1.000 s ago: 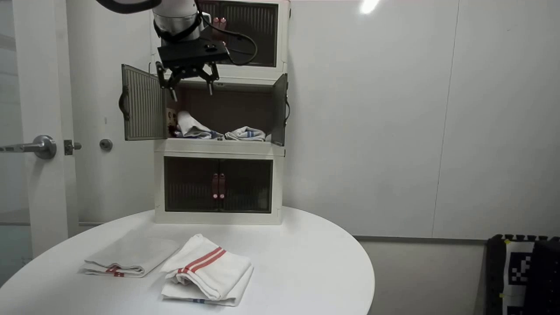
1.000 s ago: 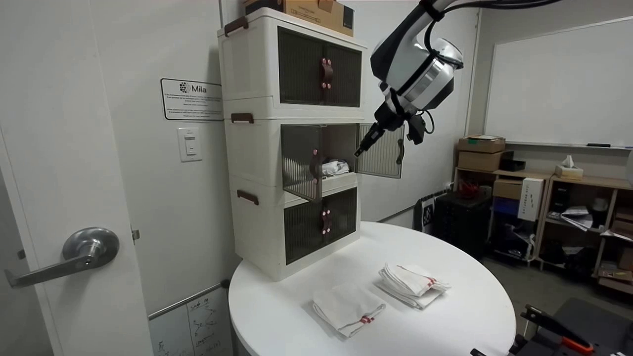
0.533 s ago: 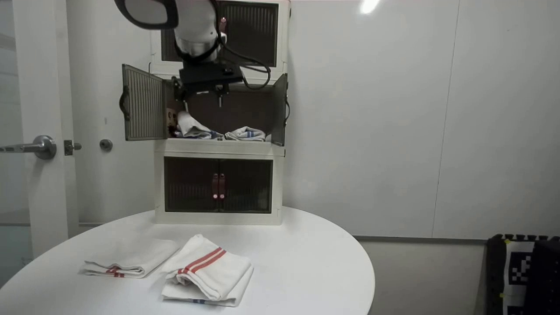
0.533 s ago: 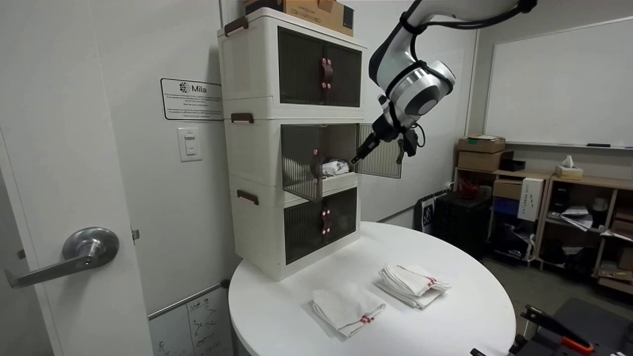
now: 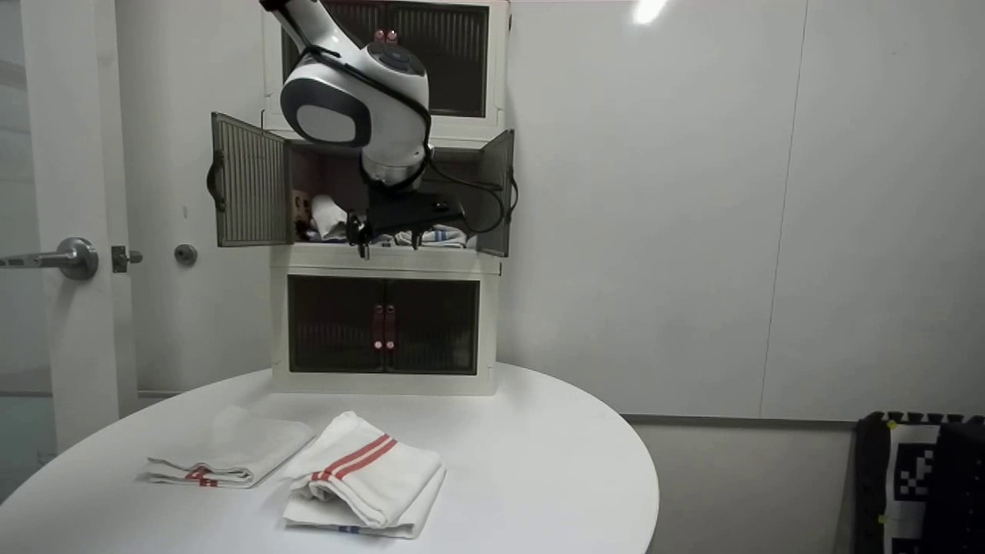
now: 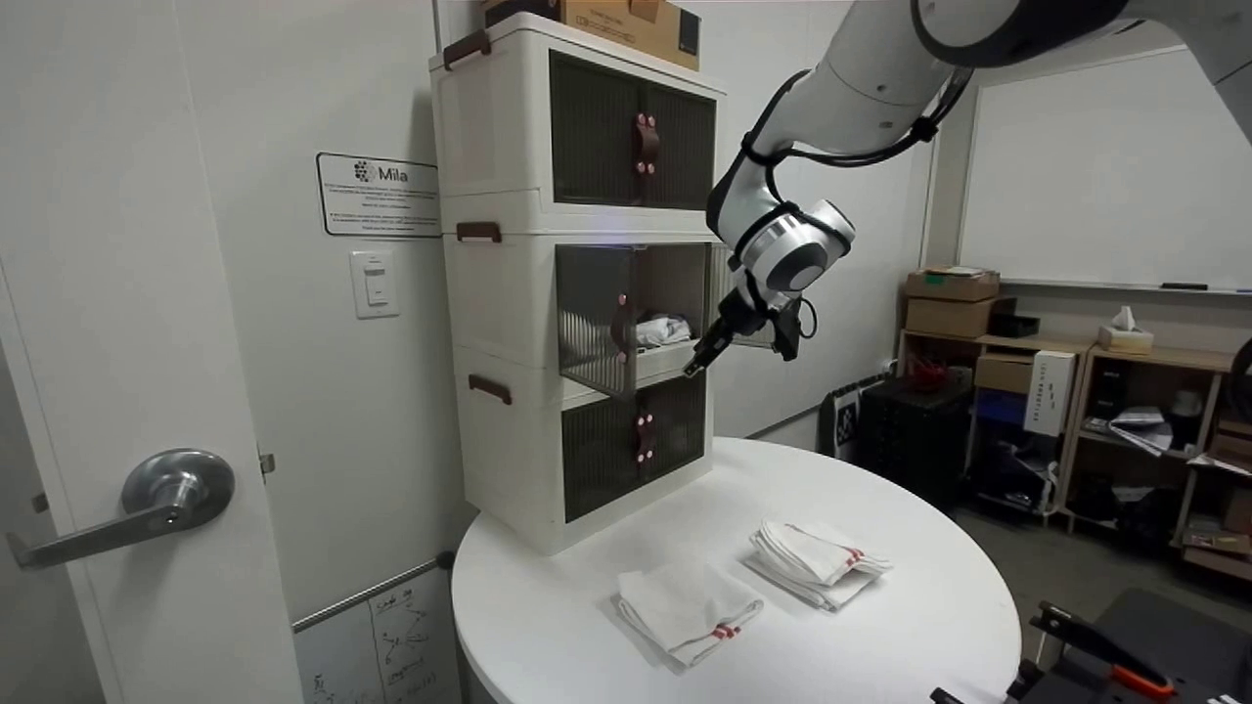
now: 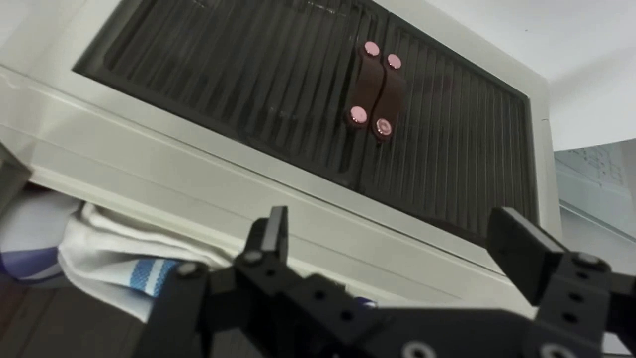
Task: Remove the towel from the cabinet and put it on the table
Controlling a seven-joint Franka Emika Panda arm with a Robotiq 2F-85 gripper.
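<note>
The white cabinet [image 5: 490, 331] stands on the round white table [image 5: 554, 462]; both also show in an exterior view, the cabinet [image 6: 509, 440] and the table [image 6: 880, 665]. Its middle compartment is open. A blue-striped white towel [image 5: 440, 237] lies inside at the right; it also shows in the wrist view [image 7: 109, 253]. Another white cloth with blue [image 5: 327, 214] lies at the left, partly hidden by my gripper. My gripper [image 5: 391, 245] is open and empty, just outside the compartment at shelf-lip height, also in an exterior view [image 6: 693, 370] and the wrist view [image 7: 390, 219].
Both middle doors stand open, the left door [image 5: 250, 181] and the right door [image 5: 496, 192], either side of my arm. A folded red-striped towel [image 5: 231, 446] and a folded stack [image 5: 377, 469] lie on the table. A cardboard box [image 6: 631, 29] sits on top of the cabinet.
My gripper has moved down from the compartment's upper part to its front lip, and rightward beside the cabinet front. It stays open. The right door has swung slightly further out.
</note>
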